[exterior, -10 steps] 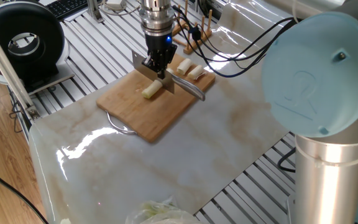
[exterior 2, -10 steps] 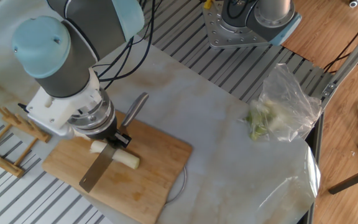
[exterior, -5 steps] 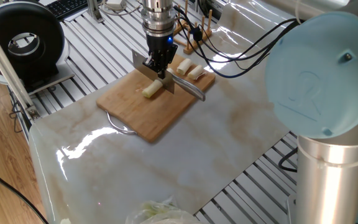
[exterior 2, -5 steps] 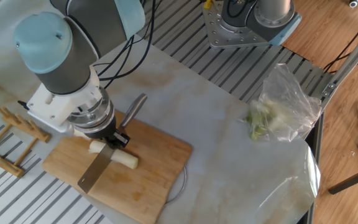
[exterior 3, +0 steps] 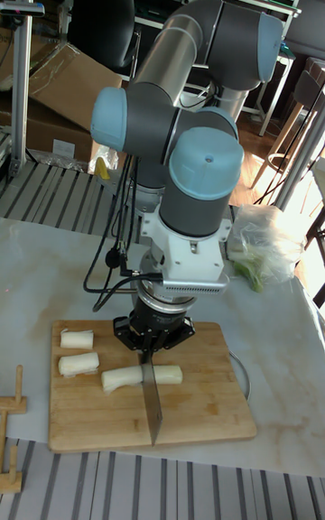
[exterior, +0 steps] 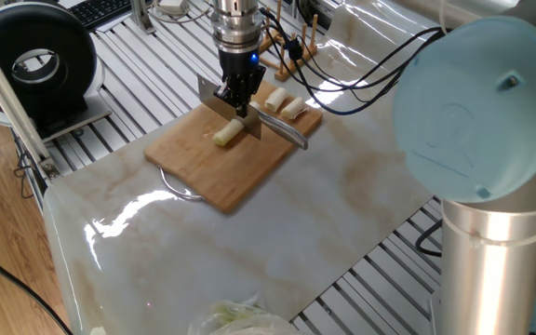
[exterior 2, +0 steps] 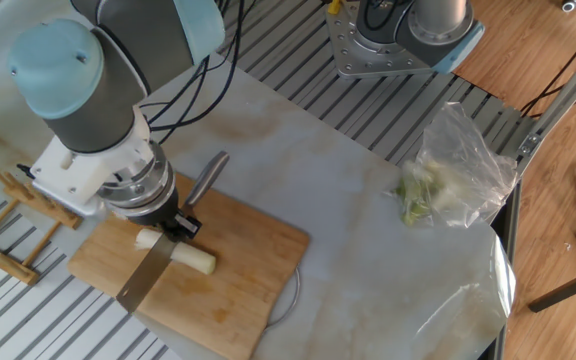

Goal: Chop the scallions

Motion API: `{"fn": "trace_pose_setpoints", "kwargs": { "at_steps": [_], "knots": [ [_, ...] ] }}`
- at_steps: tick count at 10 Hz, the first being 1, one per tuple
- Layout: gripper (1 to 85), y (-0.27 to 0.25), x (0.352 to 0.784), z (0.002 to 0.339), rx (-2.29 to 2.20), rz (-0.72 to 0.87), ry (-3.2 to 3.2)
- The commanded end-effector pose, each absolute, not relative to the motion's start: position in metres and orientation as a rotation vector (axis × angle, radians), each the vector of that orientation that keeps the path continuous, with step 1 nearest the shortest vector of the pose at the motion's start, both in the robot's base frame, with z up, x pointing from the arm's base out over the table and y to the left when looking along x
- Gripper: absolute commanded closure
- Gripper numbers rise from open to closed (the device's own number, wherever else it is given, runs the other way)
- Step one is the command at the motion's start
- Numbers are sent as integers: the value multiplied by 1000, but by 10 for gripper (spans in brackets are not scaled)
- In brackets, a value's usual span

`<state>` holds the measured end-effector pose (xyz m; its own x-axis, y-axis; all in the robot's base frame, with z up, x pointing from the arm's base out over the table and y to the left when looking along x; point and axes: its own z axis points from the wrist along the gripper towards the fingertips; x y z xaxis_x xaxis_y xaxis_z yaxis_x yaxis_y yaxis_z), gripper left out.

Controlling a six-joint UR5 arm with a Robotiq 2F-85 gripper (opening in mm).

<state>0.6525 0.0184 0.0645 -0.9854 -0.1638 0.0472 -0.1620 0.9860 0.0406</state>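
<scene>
Tall fixed view: the gripper (exterior 3: 147, 350) sits low over the bamboo cutting board (exterior 3: 199, 412), fingers pinched on the knife (exterior 3: 151, 403), whose blade runs toward the bottom of the frame. Directly beneath lies the scallion stalk (exterior 3: 140, 377), long axis left to right, so the blade crosses it at roughly a right angle near its middle and appears to be touching it. Two cut chunks (exterior 3: 78, 351) rest toward the board's left edge, well clear of the blade. In the other fixed view, the steel handle (exterior 2: 204, 179) juts toward the upper right behind the gripper. The plastic bag of greens (exterior 2: 446, 176) lies at mid right, well apart. Nothing seems to block a downward press; the round stalk could roll, though.
</scene>
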Motion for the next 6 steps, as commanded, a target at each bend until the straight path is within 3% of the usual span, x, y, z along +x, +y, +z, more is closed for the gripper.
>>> {"fn": "trace_pose_setpoints", "kwargs": {
  "at_steps": [1,6],
  "knots": [
    [843,23,666,61,229,-68,-3116],
    [843,29,664,56,217,-72,-3124]
  ]
}}
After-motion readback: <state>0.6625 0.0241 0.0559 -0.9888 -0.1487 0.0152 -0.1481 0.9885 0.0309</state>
